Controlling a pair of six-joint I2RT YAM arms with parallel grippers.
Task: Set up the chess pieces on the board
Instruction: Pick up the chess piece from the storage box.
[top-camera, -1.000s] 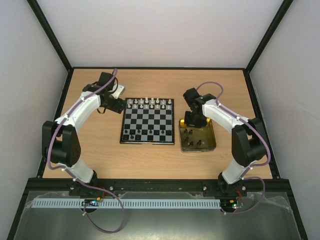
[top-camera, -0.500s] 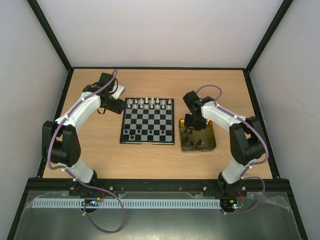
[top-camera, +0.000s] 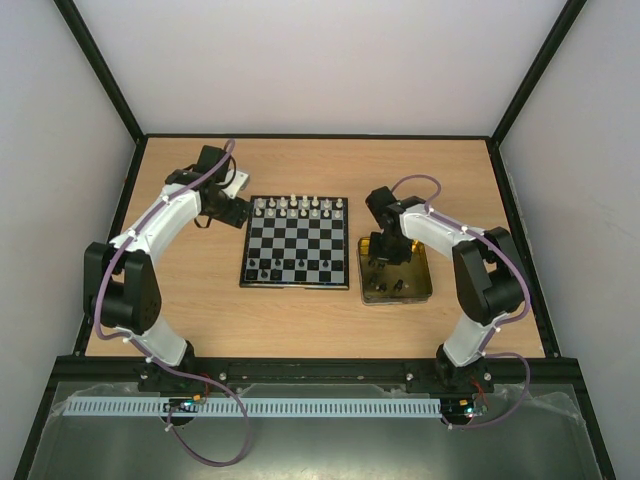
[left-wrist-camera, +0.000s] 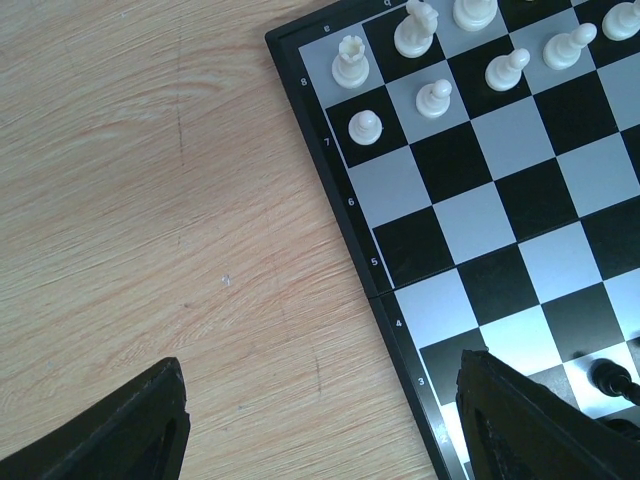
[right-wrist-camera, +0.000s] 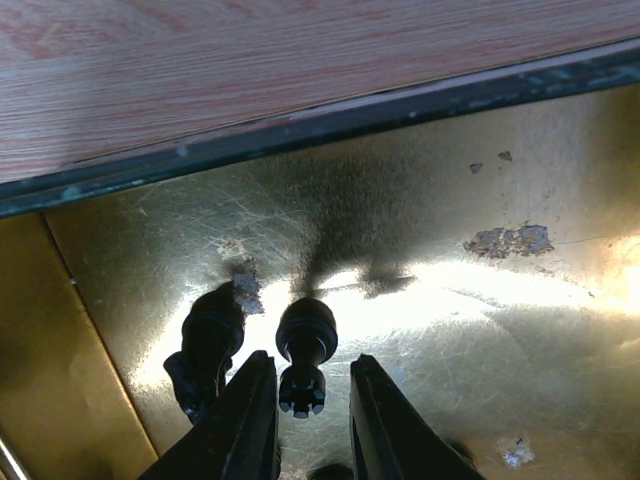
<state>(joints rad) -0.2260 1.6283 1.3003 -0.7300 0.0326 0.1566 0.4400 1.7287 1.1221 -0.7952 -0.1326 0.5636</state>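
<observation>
Chess pieces are split between the board (top-camera: 296, 243) and a tin (top-camera: 418, 282) just to its right on the counter (top-camera: 200, 320). White pieces (top-camera: 300, 207) stand in the board's two far rows. A few black pieces (top-camera: 268, 268) stand along its near edge, and more of them sit in the tin.

The right arm (top-camera: 440, 235) bends down into the tin's far end. Seen from its wrist, the right fingers (right-wrist-camera: 245, 425) stand only narrowly apart, either side of the notched top of a black rook (right-wrist-camera: 305, 345) on the yellow lining (right-wrist-camera: 500, 330). One finger lies close against the rook and a thin gap shows at the other, so no pinch can be seen. A second black piece (right-wrist-camera: 208, 345) stands just beside the rook, close to the outside of that nearer finger. The lining is scuffed, with grey patches. The tin's dark rim (right-wrist-camera: 300, 125) crosses the view, with counter wood beyond it.

The left arm (top-camera: 160, 225) reaches to the board's far left corner. Its left fingers (left-wrist-camera: 110, 430) are spread wide with nothing between them. One is over bare wood and the other over the board's edge squares. A white rook (left-wrist-camera: 349, 60) stands on the corner square there, with a white pawn (left-wrist-camera: 366, 125) on the square in front of it. Black pieces stand just beside the finger that is over the board
</observation>
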